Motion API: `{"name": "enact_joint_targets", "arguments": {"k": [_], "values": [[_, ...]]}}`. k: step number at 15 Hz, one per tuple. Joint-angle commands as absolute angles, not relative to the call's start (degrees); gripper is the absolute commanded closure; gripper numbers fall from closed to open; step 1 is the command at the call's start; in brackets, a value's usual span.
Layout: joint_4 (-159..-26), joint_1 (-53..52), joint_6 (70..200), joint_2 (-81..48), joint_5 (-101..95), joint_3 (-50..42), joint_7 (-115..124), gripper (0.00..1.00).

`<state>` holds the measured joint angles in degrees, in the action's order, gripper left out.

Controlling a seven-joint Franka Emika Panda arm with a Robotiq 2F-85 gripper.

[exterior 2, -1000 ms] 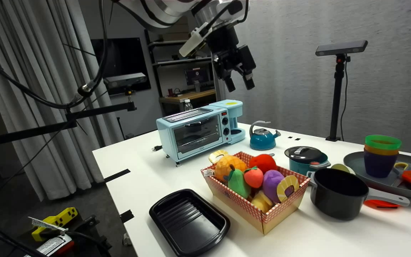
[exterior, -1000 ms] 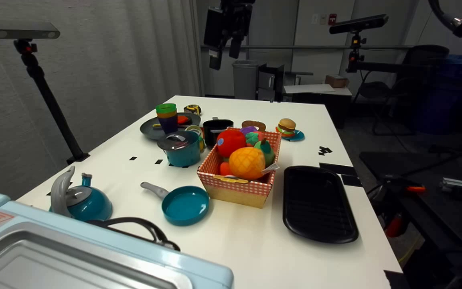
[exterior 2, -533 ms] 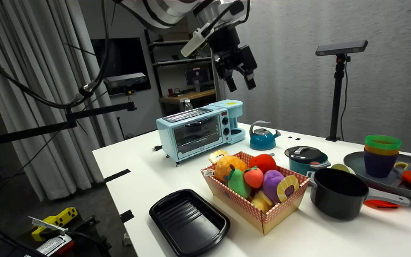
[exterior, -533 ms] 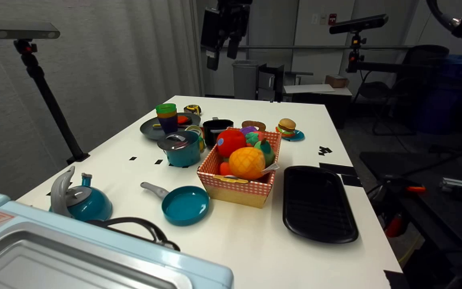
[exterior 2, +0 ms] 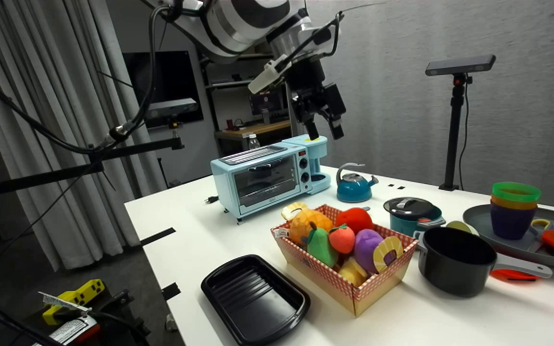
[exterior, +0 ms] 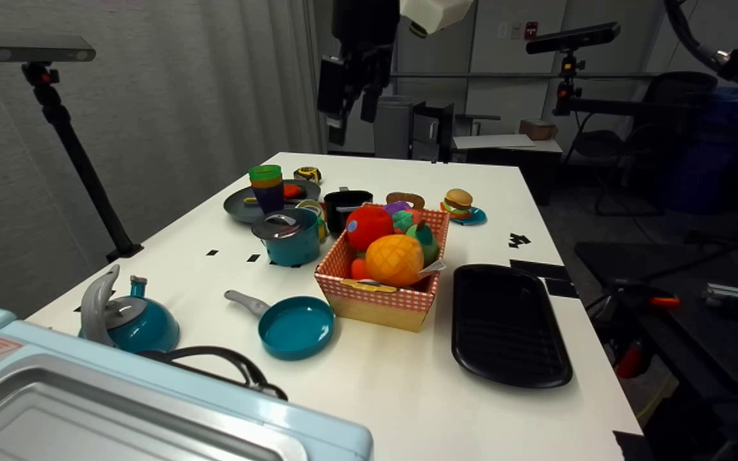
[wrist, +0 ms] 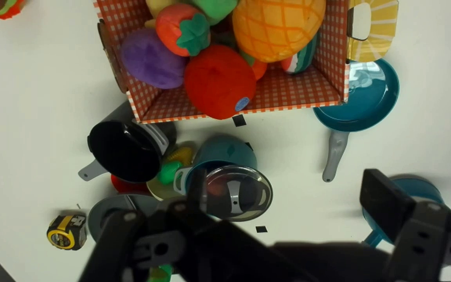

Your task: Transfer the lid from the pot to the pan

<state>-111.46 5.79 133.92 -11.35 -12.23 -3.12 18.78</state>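
The dark see-through lid (exterior: 279,224) with a grey handle rests askew on the teal pot (exterior: 293,248). Part of the pot's opening shows beside the lid (exterior 2: 408,206); the pot also shows in the other views (exterior 2: 402,224) (wrist: 228,150). The shallow teal pan (exterior: 296,328) lies on the table, its grey handle pointing away from the basket; in an exterior view the basket hides nearly all of it. My gripper (exterior 2: 325,131) is open, empty and high above the table. In the wrist view the lid (wrist: 251,196) appears between the fingers, nearer the left finger (wrist: 197,186); the pan (wrist: 362,113) is at upper right.
A checkered basket (exterior: 375,314) of plush fruit stands between the pan, the pot and a black oblong tray (exterior: 510,326). A black saucepan (exterior 2: 457,269) and a grey plate (exterior 2: 479,216) with stacked cups are near the pot. A teal kettle (exterior 2: 354,190) and a blue toaster oven (exterior 2: 267,178) stand behind.
My gripper has come down in both exterior views, and more of the arm shows now. It stays open. The lid, pot and pan have not moved.
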Motion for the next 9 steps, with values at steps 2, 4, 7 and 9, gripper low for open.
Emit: {"name": "enact_joint_targets", "arguments": {"k": [2,4,7,9], "values": [[-105.0,3.6,137.3,-20.2,-13.7,-6.2,22.8,0.00],[-102.9,2.9,139.0,-23.2,-14.2,-7.8,24.4,0.00],[-100.6,2.2,141.3,-27.0,-13.8,-10.1,25.8,0.00],[-99.5,2.4,142.6,-28.8,-12.3,-10.8,25.7,0.00]]}}
